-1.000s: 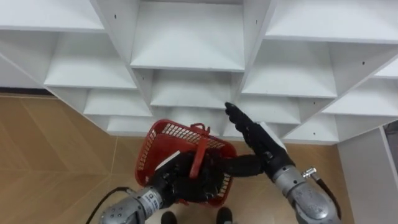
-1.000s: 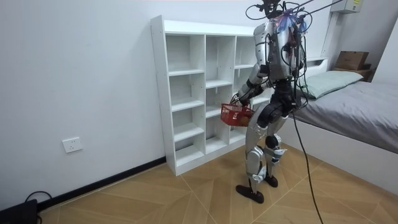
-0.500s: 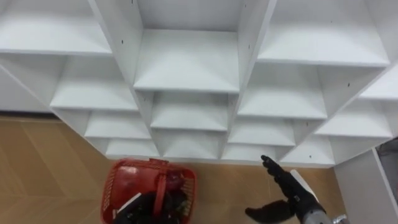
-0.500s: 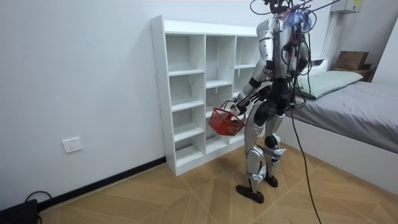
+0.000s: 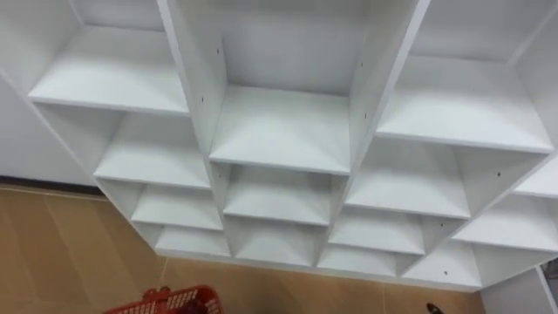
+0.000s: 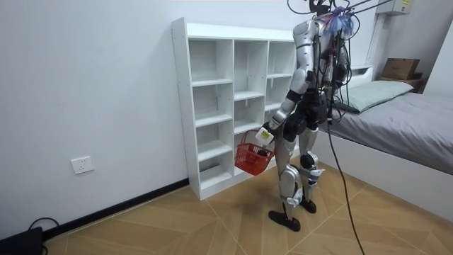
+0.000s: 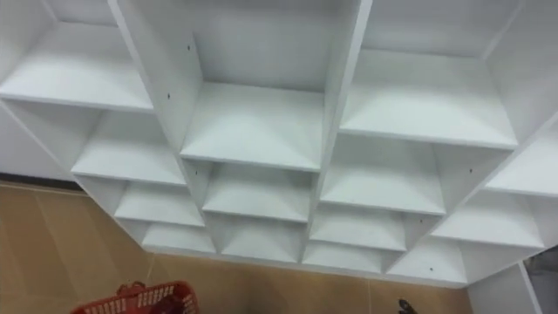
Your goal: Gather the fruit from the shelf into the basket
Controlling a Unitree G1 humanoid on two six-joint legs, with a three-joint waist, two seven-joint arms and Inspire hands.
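I stand upright in front of the white closet (image 5: 279, 131), a unit of open square compartments (image 6: 212, 99). The red plastic basket (image 6: 253, 158) hangs low at my left side, near knee height, and my left hand (image 6: 264, 134) is curled round its handle. In the eye views just the basket's rim (image 5: 166, 302) (image 7: 139, 299) peeks in at the bottom left, over the wooden floor. A dark bit of my right hand (image 5: 433, 308) (image 7: 405, 306) sits at the bottom edge on the right.
A bed (image 6: 403, 120) with a grey cover stands close behind me on the room view's right. Wooden floor (image 6: 212, 227) stretches open toward the room view's left. A wall socket (image 6: 82, 165) is low on the white wall.
My left arm has lowered the basket from waist height to my side. My right hand has dropped from in front of the shelves to the bottom edge. The eye view has risen toward the shelves.
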